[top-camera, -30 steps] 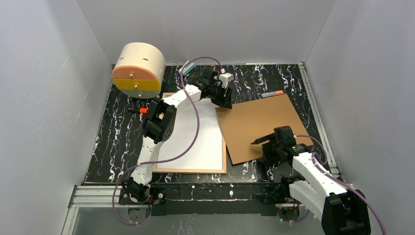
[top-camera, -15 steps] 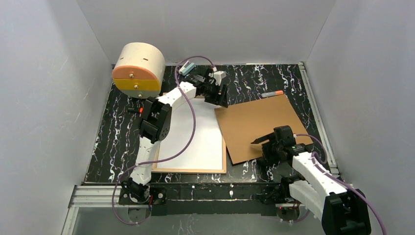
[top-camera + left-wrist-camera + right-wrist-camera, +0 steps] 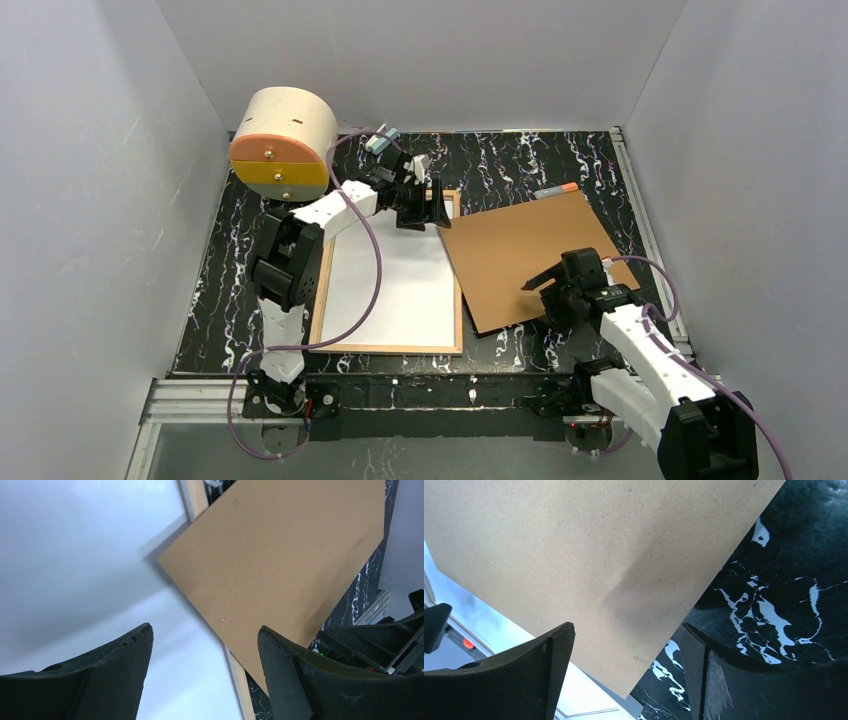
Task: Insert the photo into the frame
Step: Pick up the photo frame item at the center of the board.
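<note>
the left end effector (image 3: 430, 205), fingers apart and holding nothing, hangs over the far right corner of the frame (image 3: 390, 349), just beside the brown backing board (image 3: 530, 250). the right end effector (image 3: 541, 281), also apart and empty, hangs above that board's near edge. the frame lies flat on the table (image 3: 225, 280) at left-centre with the white photo (image 3: 400, 285) inside its rim. the board's left corner overlaps the frame's right rim.

Brown board (image 3: 530, 255) over the frame (image 3: 459, 310) edge
</note>
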You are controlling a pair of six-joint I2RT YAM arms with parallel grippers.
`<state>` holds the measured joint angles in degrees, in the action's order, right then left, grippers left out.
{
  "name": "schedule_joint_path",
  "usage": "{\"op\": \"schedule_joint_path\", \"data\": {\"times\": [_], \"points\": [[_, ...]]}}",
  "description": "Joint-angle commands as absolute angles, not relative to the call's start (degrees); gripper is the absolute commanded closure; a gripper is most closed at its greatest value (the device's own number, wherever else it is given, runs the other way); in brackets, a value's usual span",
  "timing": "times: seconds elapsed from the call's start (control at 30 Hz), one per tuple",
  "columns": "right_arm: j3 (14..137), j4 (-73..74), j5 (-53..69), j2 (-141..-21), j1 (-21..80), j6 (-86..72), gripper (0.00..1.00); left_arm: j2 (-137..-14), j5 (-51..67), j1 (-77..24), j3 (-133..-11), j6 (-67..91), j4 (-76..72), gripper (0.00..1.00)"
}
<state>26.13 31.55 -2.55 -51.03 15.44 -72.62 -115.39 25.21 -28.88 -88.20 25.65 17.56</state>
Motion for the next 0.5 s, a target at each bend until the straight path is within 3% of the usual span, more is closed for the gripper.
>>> {"op": "schedule_joint_path", "data": {"times": [0.0, 0.23, 0.47], "points": [[27.76, 32.68, -5.65, -52.48, 15.56, -70.14, 0.16, -114.69, 24.60, -28.82, -86.42, 32.68, 16.37, 0.25], [27.29, 32.40, -5.63, -54.12, 15.51, -69.53, 0.16, -116.56, 24.84, -28.79, -82.54, 42.80, 9.30, 0.30], [25.12, 31.32, -4.68, -53.53, 15.54, -70.31, 0.23, -119.15, 28.98, -28.83, -81.50, 48.79, 3.48, 0.39]]}}
